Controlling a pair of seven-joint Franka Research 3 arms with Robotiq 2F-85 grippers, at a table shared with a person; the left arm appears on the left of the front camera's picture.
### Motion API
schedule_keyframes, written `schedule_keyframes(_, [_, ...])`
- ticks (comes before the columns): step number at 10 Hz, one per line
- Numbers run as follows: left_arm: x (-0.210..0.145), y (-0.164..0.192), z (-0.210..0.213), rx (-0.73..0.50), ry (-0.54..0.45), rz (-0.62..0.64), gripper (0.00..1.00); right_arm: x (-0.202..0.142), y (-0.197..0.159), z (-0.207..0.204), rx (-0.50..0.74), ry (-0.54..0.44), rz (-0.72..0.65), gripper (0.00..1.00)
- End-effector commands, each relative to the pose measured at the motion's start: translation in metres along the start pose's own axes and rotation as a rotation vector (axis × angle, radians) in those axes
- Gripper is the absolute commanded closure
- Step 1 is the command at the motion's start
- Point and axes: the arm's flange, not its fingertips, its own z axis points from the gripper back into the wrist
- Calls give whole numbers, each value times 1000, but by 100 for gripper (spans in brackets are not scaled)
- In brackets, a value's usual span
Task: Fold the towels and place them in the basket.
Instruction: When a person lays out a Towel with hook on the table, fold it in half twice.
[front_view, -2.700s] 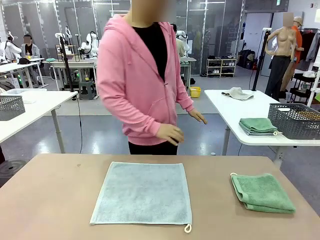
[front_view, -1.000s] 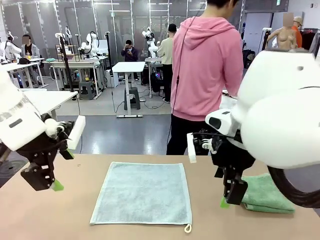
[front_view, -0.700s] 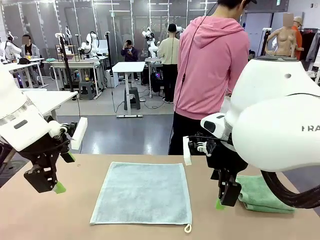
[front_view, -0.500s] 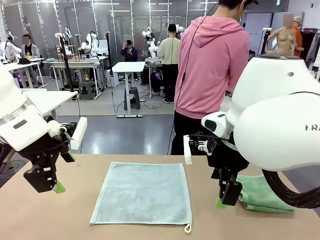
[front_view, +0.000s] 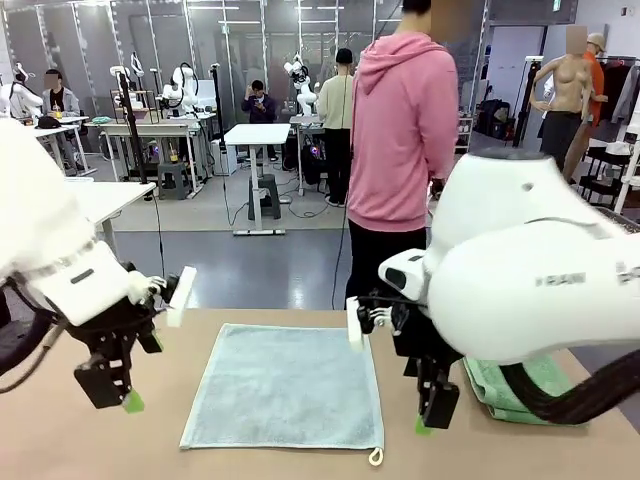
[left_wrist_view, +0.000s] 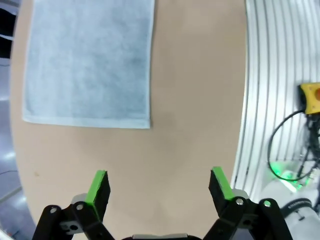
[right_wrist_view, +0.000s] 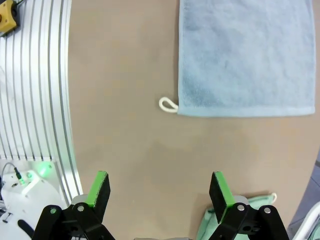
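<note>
Lettering (front_view: 560, 279) on my right arm (front_view: 520, 230) is too smeared to read. Matte tan tabletop (front_view: 300, 465), open lab with grey floor (front_view: 250, 270) behind, person in a pink hoodie (front_view: 405, 120) beyond the far edge. Pale grey-blue terry towel (front_view: 285, 385) lies flat and square mid-tabletop, white loop tag (right_wrist_view: 168, 104) at its near corner. Folded mint green terry towel (front_view: 492, 388) sits to its right. My left hand (left_wrist_view: 159, 176) and right hand (right_wrist_view: 159, 176) both gape wide, empty.
</note>
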Motion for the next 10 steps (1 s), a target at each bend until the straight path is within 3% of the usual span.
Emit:
schedule_keyframes(1, [-4,0,-35,-41,-45,-15,0,7,1,-37,20,-46,40,0])
schedule_keyframes(5, [-12,-3,-102,-71,-38,27,0,14,-11,-90,18,-69,21,0])
schedule_keyframes(6, [-11,-4,-114,-57,10,24,0,14,-16,-99,9,-50,31,0])
schedule_keyframes(10, [-19,2,-152,-70,25,24,0,7,-35,-120,13,-35,53,0])
